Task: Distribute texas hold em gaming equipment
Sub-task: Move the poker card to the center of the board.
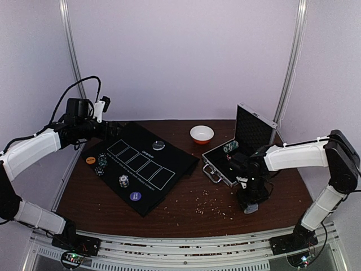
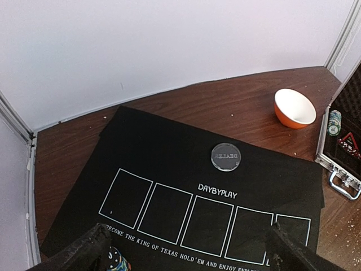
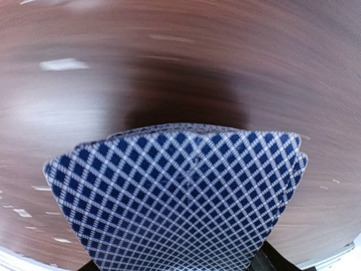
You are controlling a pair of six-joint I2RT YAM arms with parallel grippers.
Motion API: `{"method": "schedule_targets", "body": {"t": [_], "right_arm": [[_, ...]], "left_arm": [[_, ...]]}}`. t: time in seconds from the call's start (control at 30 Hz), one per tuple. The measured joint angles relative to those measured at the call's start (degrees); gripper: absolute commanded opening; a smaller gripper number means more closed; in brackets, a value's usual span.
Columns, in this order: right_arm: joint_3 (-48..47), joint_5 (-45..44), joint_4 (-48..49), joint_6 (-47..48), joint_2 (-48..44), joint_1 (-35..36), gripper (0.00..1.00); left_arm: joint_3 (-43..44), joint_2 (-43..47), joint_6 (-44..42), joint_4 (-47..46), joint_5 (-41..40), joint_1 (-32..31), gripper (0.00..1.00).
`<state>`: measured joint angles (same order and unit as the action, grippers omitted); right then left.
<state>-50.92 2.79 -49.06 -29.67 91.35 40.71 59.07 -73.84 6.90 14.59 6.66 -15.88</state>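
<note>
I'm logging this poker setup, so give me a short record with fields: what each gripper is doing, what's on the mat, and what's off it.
Left gripper: open, empty, above the mat
Right gripper: shut on bowed playing cards, low over the table near the case
On mat: dealer disc, purple disc, chip stack
Mat's left edge: orange disc, two chip stacks
Case: open, chips inside
Bowl: behind, between mat and case

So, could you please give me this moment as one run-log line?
left gripper: open, above mat | right gripper: shut on bowed playing cards, low over table near case | dealer disc: on mat
</note>
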Motion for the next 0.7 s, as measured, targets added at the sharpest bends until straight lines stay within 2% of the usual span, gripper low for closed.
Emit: {"method": "schedule_targets", "body": {"t": [0.17,0.43,0.57,0.7], "right_arm": [[-11.06,-0.44,-0.76,-0.20,9.14,9.94,0.59],[-31.63,-0.63,-1.55,6.03,23.65,18.25,0.59],[-38.12,-1.01,-1.62,12.26,28.11,21.46,0.63],[-40.52,-2.60,-2.03,17.66,30.32,23.63,0.74]], "left_arm": [[0.00,0.00,-0.04,0.00,-0.11,0.00,0.98],[0.00,0.00,-0.46,-0.09,-0.37,0.00,0.98],[0.00,0.00,-0.61,-0.20,-0.37,0.00,0.98],[0.00,0.00,-0.61,-0.50,-0.24,0.00,0.98]]}}
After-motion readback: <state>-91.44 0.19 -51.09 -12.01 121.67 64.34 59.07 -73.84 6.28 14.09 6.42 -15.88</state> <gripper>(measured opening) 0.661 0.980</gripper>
